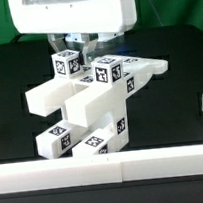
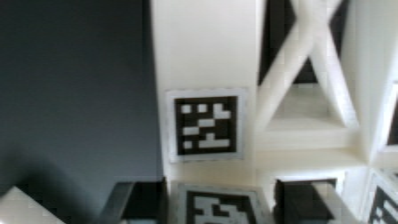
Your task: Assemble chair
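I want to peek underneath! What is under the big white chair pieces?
Under the chunky white plastic chair structure you can see the black table. Its lowest tagged blocks rest on that table. The ground right beneath the pieces is covered, so anything there is hidden.

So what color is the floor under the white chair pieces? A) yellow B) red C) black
C, the surface around the chair pieces is black in the exterior view.
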Tool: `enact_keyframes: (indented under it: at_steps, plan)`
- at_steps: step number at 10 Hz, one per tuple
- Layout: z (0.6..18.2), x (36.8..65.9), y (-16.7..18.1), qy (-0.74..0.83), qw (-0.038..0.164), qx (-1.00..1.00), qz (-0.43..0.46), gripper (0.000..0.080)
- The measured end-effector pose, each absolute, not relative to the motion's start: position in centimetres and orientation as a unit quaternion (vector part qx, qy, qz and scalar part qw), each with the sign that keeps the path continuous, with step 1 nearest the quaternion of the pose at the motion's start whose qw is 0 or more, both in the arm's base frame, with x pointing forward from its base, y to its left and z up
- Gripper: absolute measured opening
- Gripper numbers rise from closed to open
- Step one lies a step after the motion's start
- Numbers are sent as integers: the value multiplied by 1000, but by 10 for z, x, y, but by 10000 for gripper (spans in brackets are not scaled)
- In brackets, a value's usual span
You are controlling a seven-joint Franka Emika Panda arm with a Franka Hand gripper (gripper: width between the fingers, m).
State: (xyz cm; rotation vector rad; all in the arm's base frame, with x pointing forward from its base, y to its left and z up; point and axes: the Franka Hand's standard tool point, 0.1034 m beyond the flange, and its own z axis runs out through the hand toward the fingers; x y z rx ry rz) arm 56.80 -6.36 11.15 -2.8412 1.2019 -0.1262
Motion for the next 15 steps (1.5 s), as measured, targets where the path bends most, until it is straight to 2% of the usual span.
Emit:
enact_keyframes:
  at_steps: [4, 5, 6, 7, 8, 9, 13, 15]
  plan:
    - [112, 571, -61, 534, 54, -843, -36, 287]
    - [112, 570, -61, 534, 54, -843, -36, 376]
    - [111, 570, -61, 514, 50, -856, -36, 376]
    - [112, 571, -61, 483, 45, -874, -38, 559]
    - [113, 572, -61, 462, 43, -885, -40, 559]
    - [112, 572, -62, 435, 41, -899, -41, 631]
    - [112, 571, -63, 322, 36, -945, -46, 648]
    - [112, 571, -66, 226, 26, -973, -49, 648]
